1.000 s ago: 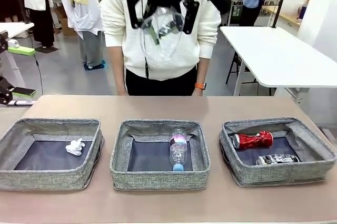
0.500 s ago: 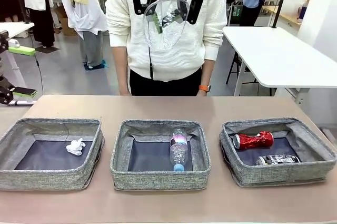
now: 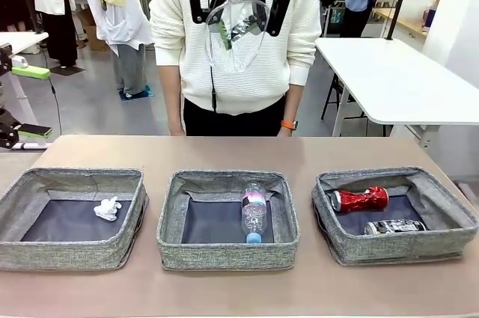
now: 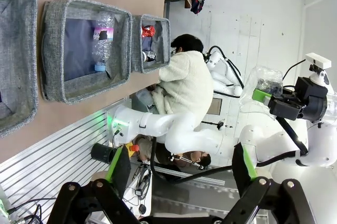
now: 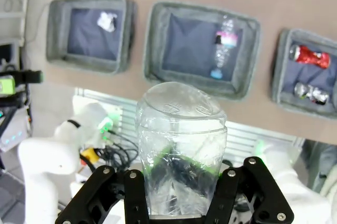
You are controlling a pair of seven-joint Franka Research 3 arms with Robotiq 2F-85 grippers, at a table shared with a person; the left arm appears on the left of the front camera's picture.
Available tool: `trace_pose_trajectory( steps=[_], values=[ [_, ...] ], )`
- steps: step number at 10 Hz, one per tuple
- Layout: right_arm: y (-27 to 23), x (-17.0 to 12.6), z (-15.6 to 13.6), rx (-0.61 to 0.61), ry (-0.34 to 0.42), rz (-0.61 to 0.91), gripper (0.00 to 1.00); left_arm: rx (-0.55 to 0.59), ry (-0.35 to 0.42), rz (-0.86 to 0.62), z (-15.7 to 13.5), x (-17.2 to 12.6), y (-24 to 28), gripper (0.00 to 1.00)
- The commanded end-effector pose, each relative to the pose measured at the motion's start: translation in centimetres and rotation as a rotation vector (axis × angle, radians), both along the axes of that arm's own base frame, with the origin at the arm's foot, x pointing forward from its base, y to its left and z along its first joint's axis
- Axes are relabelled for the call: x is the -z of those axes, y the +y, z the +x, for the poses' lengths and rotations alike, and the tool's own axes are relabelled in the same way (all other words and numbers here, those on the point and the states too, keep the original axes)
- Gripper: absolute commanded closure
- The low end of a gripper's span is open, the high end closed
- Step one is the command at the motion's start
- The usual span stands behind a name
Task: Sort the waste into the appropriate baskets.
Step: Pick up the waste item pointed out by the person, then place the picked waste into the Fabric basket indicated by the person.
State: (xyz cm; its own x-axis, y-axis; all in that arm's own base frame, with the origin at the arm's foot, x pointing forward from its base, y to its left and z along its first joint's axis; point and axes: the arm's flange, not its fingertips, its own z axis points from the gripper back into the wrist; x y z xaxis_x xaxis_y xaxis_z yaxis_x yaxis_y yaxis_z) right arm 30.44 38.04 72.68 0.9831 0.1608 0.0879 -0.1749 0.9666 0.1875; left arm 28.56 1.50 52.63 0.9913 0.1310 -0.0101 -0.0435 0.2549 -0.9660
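The right end effector [image 3: 236,4] is clenched on the crumpled clear plastic cup [image 3: 236,30] and now hangs high above the tabletop [image 3: 224,152], at about 12 o'clock in the front view. Over the last second it has risen a little and settled; between the last two moments it barely shifts. That suggests the lift is done and the carry toward a basket comes next.

From the right wrist camera the cup [image 5: 181,145] sits between the fingers [image 5: 131,192], and all three baskets lie below it. The left basket [image 3: 22,183], at 9 o'clock, holds the white tissue [image 3: 107,208]. The middle basket [image 3: 171,217], at 6 o'clock, holds the clear bottle [image 3: 253,212] with its purple label and blue cap. The right basket [image 3: 449,191], at 3 o'clock, holds the red can [image 3: 359,199] and the black-silver can [image 3: 394,226]. None of these has moved.

Since plastic is already in the middle basket, the cup most likely belongs there, and it looks like the last item to sort.

The left end effector [image 4: 181,168] is released, its fingers spread wide with nothing between them, well away from the baskets.

A person [image 3: 239,71] stands at the far side, hands off the tabletop.
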Motion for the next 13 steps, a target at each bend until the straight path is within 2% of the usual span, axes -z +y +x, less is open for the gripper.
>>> trace_pose_trajectory(
  steps=[1, 13],
  values=[
    [0.06, -0.21, -0.14, 0.0, -0.009, 0.006, 1.0, 0.008, -0.016, -0.007, -0.15, -0.12, 0.08, 0.0],
    [0.06, -0.21, -0.14, 0.0, -0.009, 0.006, 1.0, 0.008, -0.016, -0.007, -0.15, -0.12, 0.08, 0.0]
  ],
)
